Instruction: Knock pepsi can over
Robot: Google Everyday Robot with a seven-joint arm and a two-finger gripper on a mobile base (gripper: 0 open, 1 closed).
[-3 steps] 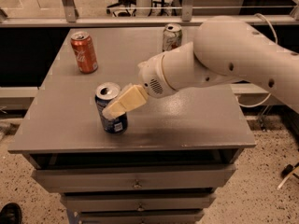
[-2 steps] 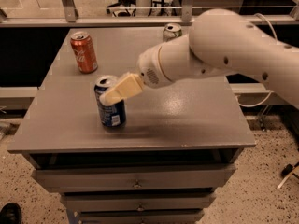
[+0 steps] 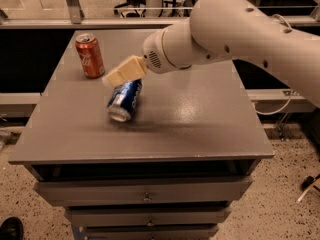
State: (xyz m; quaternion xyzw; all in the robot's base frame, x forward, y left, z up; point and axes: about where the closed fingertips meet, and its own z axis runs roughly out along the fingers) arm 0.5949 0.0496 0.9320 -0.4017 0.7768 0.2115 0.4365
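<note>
The dark blue pepsi can (image 3: 124, 100) is tipped over at the middle left of the grey table (image 3: 200, 124), its silver bottom pointing toward the front edge. My gripper (image 3: 121, 72), with cream-coloured fingers, is just above and behind the can, at its upper end. The large white arm reaches in from the right and hides the table's far middle.
An orange-red cola can (image 3: 90, 55) stands upright at the table's back left, close to the gripper. The table has drawers (image 3: 145, 191) below its front edge. A dark floor gap and railing lie behind the table.
The pepsi can stood upright a second ago and now lies tipped toward the back. My gripper has moved left and up over the can. The can at the back is now hidden by the arm.
</note>
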